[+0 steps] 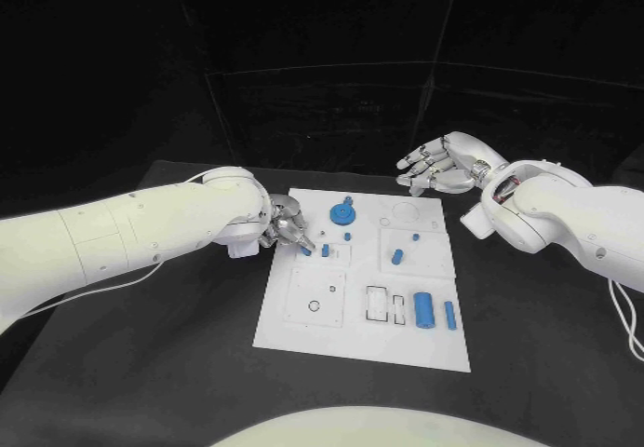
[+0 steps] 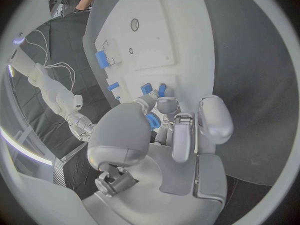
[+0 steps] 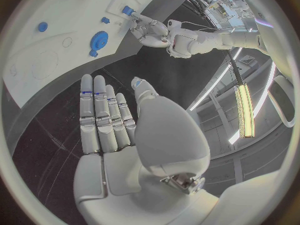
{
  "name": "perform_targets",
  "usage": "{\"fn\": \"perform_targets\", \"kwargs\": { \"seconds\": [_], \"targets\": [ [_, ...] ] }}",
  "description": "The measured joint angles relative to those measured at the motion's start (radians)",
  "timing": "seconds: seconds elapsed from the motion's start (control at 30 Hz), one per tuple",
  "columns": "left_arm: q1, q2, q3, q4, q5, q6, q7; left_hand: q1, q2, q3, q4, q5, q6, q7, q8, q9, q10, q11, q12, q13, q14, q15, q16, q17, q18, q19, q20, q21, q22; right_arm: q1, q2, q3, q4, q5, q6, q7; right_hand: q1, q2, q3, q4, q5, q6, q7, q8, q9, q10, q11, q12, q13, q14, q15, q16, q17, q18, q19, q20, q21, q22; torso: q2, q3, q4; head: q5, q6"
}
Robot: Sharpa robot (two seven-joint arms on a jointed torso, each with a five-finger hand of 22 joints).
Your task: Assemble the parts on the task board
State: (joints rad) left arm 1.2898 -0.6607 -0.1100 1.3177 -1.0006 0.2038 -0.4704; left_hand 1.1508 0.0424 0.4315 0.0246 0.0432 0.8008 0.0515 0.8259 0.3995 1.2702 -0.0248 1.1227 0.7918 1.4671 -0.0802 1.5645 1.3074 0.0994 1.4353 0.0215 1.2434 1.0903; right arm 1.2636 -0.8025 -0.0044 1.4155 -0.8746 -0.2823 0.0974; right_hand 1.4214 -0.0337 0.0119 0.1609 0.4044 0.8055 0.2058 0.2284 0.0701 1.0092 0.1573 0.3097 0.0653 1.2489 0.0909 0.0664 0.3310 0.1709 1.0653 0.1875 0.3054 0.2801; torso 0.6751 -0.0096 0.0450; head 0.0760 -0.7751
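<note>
**Two hands, one part pinched**

Left hand (image 1: 286, 232) at the task board's (image 1: 322, 326) left edge — fingertips closed on a small blue part (image 2: 152, 121), just above the board; right hand (image 1: 436, 161) beyond the far right corner, fingers slightly bent and close together, holding nothing; blue gear (image 1: 343, 214) and blue cylinder (image 1: 424, 309) lie on the board.

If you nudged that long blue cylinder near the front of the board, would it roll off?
The blue cylinder looks round and smooth, so it would probably roll sideways if pushed. It appears to lie on the flat surface of the task board. It seems rigid and light.
</note>
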Motion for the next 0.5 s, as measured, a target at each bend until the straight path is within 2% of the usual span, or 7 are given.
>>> {"fn": "perform_targets", "kwargs": {
  "seconds": [0.07, 0.13, 0.2, 0.33, 0.5],
  "targets": [
    [0.000, 0.003, -0.001, -0.004, 0.000, 0.000, 0.000, -0.013, 0.001, 0.015, -0.004, 0.000, 0.002, -0.002, 0.005, 0.000, 0.002, -0.002, 0.000, 0.003, 0.000, 0.000, 0.000, 0.000, 0.000, 0.000, 0.000, 0.000, 0.002, 0.000, 0.000, 0.000, 0.000, 0.000, 0.000, 0.000, 0.000, 0.000, 0.000, 0.000, 0.000, 0.000, 0.000, 0.000, 0.000, 0.000, 0.000, 0.000, 0.000, 0.000, 0.000, 0.000, 0.000, 0.000, 0.000, 0.000, 0.000, 0.000, 0.000, 0.0002, 0.0000, 0.000, -0.001],
    [0.000, 0.004, -0.001, -0.007, 0.000, 0.001, 0.000, -0.023, -0.009, 0.024, -0.013, -0.001, 0.004, -0.004, 0.007, 0.000, 0.006, -0.006, 0.000, 0.004, 0.000, 0.000, 0.000, 0.000, 0.000, 0.000, 0.000, 0.000, 0.002, 0.000, 0.000, 0.000, 0.000, 0.000, 0.000, 0.000, 0.000, 0.000, 0.000, 0.000, 0.000, 0.000, 0.000, 0.000, 0.000, 0.000, 0.000, 0.000, 0.000, 0.000, 0.000, 0.000, 0.000, 0.000, 0.000, 0.000, 0.000, 0.000, 0.000, 0.0005, 0.0000, -0.001, -0.001],
    [0.000, 0.007, -0.001, -0.010, 0.000, 0.002, 0.000, -0.047, -0.017, 0.056, -0.045, -0.001, 0.009, -0.006, 0.008, 0.001, 0.006, -0.006, 0.000, 0.006, 0.000, 0.000, 0.000, 0.000, 0.000, 0.000, 0.000, 0.000, 0.004, 0.000, 0.000, 0.000, 0.000, 0.000, 0.000, 0.000, 0.000, 0.000, 0.000, 0.000, 0.000, 0.000, 0.000, 0.000, 0.000, 0.000, 0.000, 0.000, 0.000, 0.000, 0.000, 0.000, 0.000, 0.000, 0.000, 0.000, 0.000, 0.000, 0.000, 0.0006, 0.0000, -0.001, -0.001],
    [0.000, 0.012, -0.001, -0.016, 0.000, 0.004, -0.002, -0.070, -0.034, 0.073, -0.056, -0.001, 0.021, -0.011, 0.011, 0.003, 0.008, -0.007, 0.004, 0.010, -0.004, -0.004, 0.000, 0.000, 0.000, 0.000, 0.000, 0.003, 0.009, 0.000, 0.000, 0.000, 0.001, 0.000, 0.000, 0.000, 0.000, 0.000, 0.000, 0.000, 0.000, 0.000, 0.000, 0.000, 0.000, 0.000, 0.000, 0.000, 0.000, 0.000, 0.000, 0.000, 0.000, 0.000, 0.000, 0.000, 0.000, 0.000, 0.000, 0.0008, -0.0002, -0.001, -0.002],
    [0.001, 0.017, -0.002, -0.022, 0.000, 0.008, -0.005, -0.080, -0.037, 0.074, -0.057, -0.001, 0.025, -0.014, 0.012, 0.006, 0.011, -0.011, 0.004, 0.012, 0.000, -0.007, 0.000, 0.000, 0.000, 0.003, -0.003, 0.004, 0.012, 0.000, -0.001, 0.000, 0.002, 0.000, 0.000, 0.000, 0.000, 0.000, 0.000, 0.000, 0.000, 0.000, 0.000, 0.000, 0.000, 0.000, 0.000, 0.000, 0.000, 0.000, 0.000, 0.000, 0.000, 0.000, 0.000, 0.000, 0.000, 0.000, 0.000, 0.0007, -0.0007, -0.001, -0.003]
  ]
}}
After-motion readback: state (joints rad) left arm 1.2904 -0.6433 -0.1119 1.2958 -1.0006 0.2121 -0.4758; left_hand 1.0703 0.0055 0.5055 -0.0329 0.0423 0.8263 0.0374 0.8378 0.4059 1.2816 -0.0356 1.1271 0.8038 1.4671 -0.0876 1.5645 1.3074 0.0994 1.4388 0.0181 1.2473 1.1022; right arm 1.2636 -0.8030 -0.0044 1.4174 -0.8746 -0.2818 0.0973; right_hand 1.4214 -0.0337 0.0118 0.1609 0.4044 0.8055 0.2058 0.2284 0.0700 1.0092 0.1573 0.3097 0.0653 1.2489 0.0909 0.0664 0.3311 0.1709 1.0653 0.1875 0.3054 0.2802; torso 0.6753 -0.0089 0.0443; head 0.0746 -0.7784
